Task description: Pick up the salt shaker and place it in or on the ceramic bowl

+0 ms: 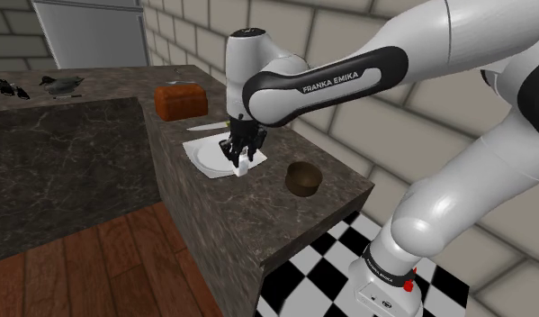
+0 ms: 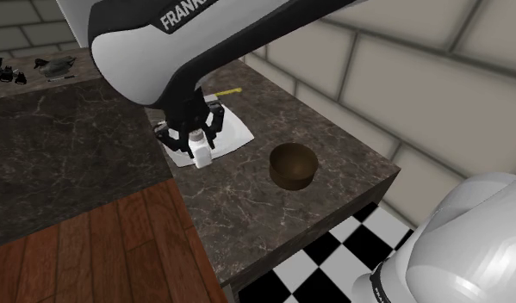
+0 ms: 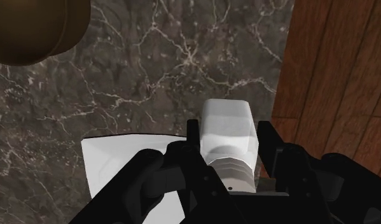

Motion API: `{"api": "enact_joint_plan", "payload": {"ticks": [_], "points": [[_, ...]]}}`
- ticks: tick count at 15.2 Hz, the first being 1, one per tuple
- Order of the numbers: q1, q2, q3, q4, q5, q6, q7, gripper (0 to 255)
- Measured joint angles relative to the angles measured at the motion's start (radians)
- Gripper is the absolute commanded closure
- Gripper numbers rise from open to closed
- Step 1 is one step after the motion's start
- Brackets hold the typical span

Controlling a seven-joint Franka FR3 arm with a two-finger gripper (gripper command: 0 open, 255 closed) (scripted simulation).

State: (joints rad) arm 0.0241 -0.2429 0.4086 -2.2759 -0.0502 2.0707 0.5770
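Behind everything, a wall [image 1: 366, 117] of large pale blocks with dark joints. Below it, an L-shaped worktop [image 1: 258, 216] of dark, glossy stone threaded with white veins, square-edged. Beside that, a wood floor [image 1: 87, 270] in reddish-brown planks, and a checkered floor [image 1: 321, 270] of black and white tiles under the stand. Across the shoulder view, the smooth white arm [image 1: 456, 180] with dark joints, bent down over the worktop. Near the wall, a rust-brown box [image 1: 180, 101] with a rounded lid. Just in front of it, a flat white square mat [image 2: 234, 133], carrying a round white plate [image 1: 204, 155] with a shallow rim. Apart from the mat, toward the worktop's end, a round dark brown bowl [image 2: 294, 165], thick-walled, its hollow a slightly lighter brown. Over the mat's corner, pointing straight down, the all-black end effector [image 2: 195, 138], fingers partly closed and clasping the salt shaker [image 2: 200, 153] between them. Plain white, blocky and square-shouldered, with a ribbed grey-white neck up between the fingers; upright, at the mat's edge on the side nearer the wood floor, apart from the bowl. Cannot tell whether its base touches the worktop. By the mat's far edge, a thin utensil [image 2: 231, 90] with a yellow end, lying flat.
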Motion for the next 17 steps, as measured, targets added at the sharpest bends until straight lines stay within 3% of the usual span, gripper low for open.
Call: {"api": "enact_joint_plan", "payload": {"ticks": [11, 17], "points": [[0.001, -0.040, -0.015, 0.107, 0.016, -0.142, -0.029, 255], [-0.006, -0.212, -0.100, -0.031, 0.047, -0.164, -0.145, 255]]}}
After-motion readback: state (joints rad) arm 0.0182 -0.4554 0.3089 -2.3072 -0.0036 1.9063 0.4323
